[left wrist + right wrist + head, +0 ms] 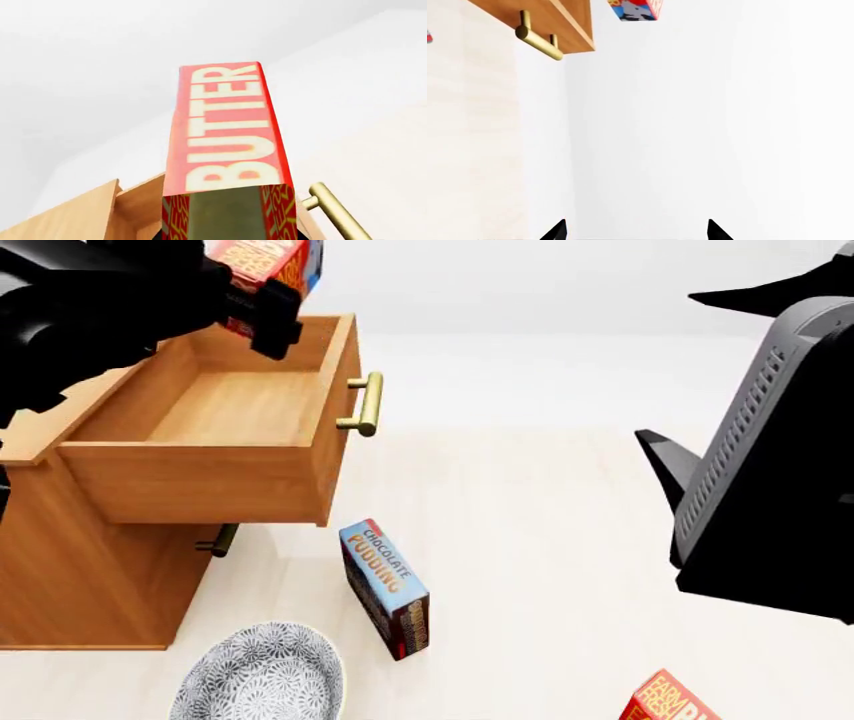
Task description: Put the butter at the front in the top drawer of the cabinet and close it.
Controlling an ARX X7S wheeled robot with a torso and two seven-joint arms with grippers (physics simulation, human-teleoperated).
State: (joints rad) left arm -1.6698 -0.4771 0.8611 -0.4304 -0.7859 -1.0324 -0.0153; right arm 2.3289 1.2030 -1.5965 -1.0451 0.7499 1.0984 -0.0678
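My left gripper (256, 292) is shut on the butter (274, 258), a red box with yellow lettering, and holds it in the air over the back of the open top drawer (240, 405). In the left wrist view the butter (223, 125) rises from between the fingers (223, 215), with the drawer's wooden edge (127, 210) and brass handle (333, 210) beside it. The top drawer is pulled out of the cabinet (80, 560) and holds nothing. My right gripper (635, 231) is open and empty, away from the drawer front (560, 20); the butter (637, 9) shows far off.
On the floor lie a chocolate pudding box (384, 585), a patterned plate (260, 680) and a second butter box (667, 702) at the bottom edge. The lower drawer's handle (220, 540) shows under the open drawer. My right arm (774, 460) fills the right side.
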